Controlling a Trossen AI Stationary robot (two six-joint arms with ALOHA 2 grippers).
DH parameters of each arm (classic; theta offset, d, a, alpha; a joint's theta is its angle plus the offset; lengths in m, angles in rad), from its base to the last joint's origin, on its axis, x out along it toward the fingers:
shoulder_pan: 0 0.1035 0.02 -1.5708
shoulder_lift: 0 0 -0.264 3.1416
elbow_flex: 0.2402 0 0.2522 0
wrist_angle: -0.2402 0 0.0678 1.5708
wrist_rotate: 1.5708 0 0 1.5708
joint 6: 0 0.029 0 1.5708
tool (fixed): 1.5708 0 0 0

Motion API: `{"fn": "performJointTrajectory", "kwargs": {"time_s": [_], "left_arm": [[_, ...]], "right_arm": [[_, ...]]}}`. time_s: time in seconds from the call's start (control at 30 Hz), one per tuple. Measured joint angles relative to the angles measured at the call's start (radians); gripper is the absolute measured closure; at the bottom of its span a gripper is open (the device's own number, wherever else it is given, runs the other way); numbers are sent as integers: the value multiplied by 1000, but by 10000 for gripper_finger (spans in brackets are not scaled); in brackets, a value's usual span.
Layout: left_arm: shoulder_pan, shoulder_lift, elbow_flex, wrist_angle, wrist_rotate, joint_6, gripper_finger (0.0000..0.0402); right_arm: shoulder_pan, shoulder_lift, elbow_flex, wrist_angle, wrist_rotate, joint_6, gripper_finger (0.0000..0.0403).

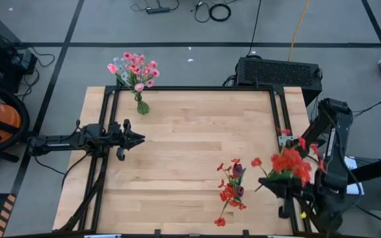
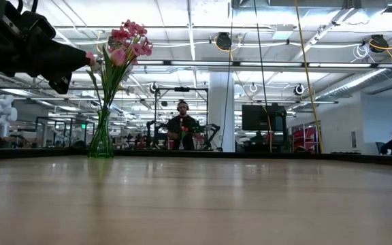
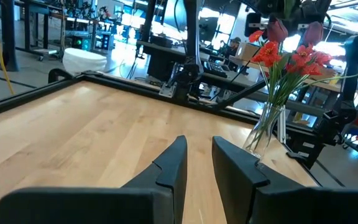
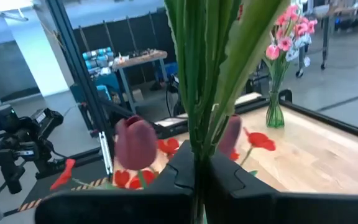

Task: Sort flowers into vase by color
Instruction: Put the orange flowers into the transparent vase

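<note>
My right gripper (image 4: 197, 171) is clamped tight on a bunch of green stems, w/ red flowers (image 1: 290, 162) on top; stems run straight up btwn the fingers in the right wrist view, so long axis is roughly square to the gripper. In the high view that bunch sits at the desk's (image 1: 177, 145) right edge, near side.

Key relation: the clear vase (image 3: 261, 130) w/ red blooms and dark tulip buds shows in the left wrist view at the right side of the desk; I judge the held bunch is still higher up, not yet at or in it. More red flowers (image 1: 231, 192) lie just left of my right gripper in the high view. Right arm is the near one by far.

Pink flowers (image 1: 135, 69) stand upright in the green vase (image 1: 142, 106) at the far left corner, well apart from the reds.

Left gripper (image 3: 197, 168) is part open, holding nothing, hovering over the left side of the desk, pointing across toward the red vase.

No brands, labels or readable writing anywhere.
</note>
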Motion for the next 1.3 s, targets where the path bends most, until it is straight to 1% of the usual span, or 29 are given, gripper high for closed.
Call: {"fn": "performJointTrajectory", "kwargs": {"time_s": [0.17, 0.27, 0.4, 0.57, 0.77, 1.13, 1.3], "left_arm": [[0, 0, 0, 0, 0, 0, 320], [0, 0, 0, 0, 0, 0, 320], [0, 0, 0, 0, 0, 0, 320], [0, 0, 0, 0, 0, 0, 320], [0, 0, 0, 0, 0, 0, 320], [0, 0, 0, 0, 0, 0, 320], [0, 0, 0, 0, 0, 0, 320]], "right_arm": [[61, 58, 0, 42, 94, 4, 403], [94, 82, 0, 50, 95, 19, 402], [104, 121, 0, 74, 97, 23, 402], [81, 176, 0, 93, 97, 33, 402], [34, 230, 0, 106, 96, 114, 402], [-24, 238, 0, 109, 96, 55, 402], [-50, 238, 0, 109, 94, 53, 402]]}}
